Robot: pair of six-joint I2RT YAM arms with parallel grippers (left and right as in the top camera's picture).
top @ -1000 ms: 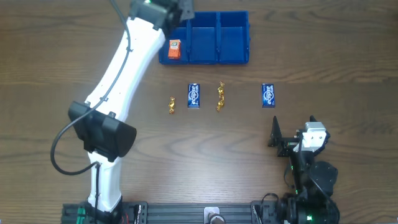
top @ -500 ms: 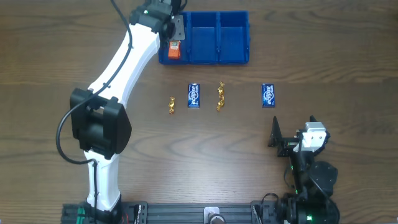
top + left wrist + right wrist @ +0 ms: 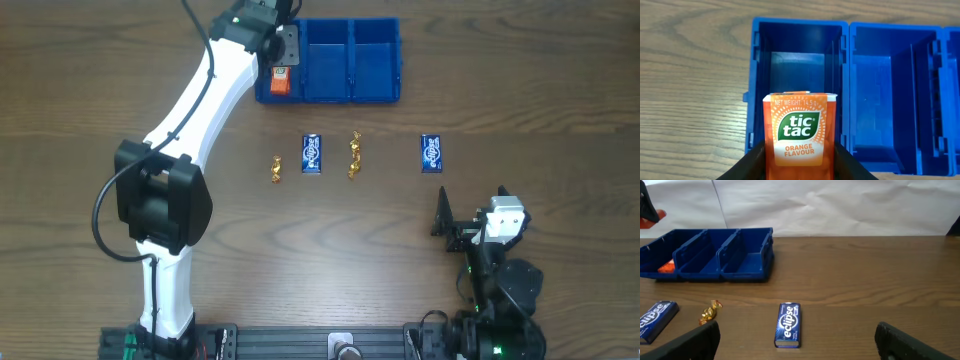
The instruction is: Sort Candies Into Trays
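My left gripper [image 3: 800, 157] is shut on an upright orange mint box [image 3: 800, 132], held above the near end of the blue tray's [image 3: 375, 95] left compartment. In the top view this gripper [image 3: 283, 45] hangs over that compartment, where another orange box [image 3: 281, 84] lies. On the table below the tray lie two gold candies [image 3: 277, 168] [image 3: 354, 155] and two blue mint packs [image 3: 312, 153] [image 3: 431, 153]. Near the front right, my right gripper [image 3: 442, 212] stands open and holds nothing, with the right blue pack [image 3: 788, 325] a short way in front of it.
The tray's middle compartment [image 3: 885, 95] and right compartment [image 3: 375, 60] look bare. The wooden table [image 3: 520, 90] stretches wide to the tray's right and at the left of the left arm.
The left arm swung and brought its gripper down the picture from the tray's far edge to over the left compartment. The loose candies and the right arm stayed put.
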